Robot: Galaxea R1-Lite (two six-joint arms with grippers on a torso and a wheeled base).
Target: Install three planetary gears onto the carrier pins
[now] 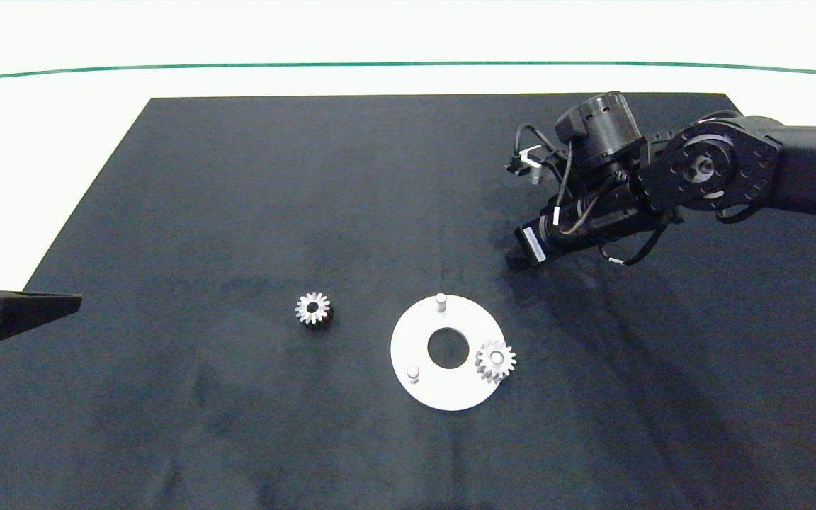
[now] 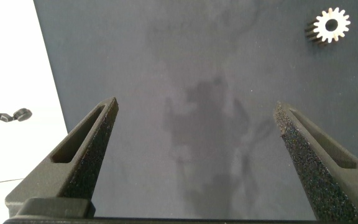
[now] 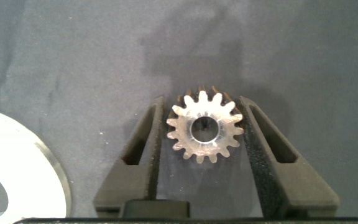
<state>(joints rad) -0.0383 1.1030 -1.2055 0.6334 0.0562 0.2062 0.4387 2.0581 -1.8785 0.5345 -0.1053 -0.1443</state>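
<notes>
A planetary gear [image 3: 204,127] is sitting clamped between the right gripper's [image 3: 204,134] fingers, beside the disc [image 3: 23,162]. The left gripper [image 2: 194,124] is idling, fingers spread wide, another gear [image 2: 331,26] lying beyond them.

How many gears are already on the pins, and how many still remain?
One gear already sits on a pin of the white disc. The second gear is held between the fingers of the right claw, over the mat beyond the disc. The third gear lies loose on the mat. Two pins are bare. The left claw is open at the table edge.
</notes>
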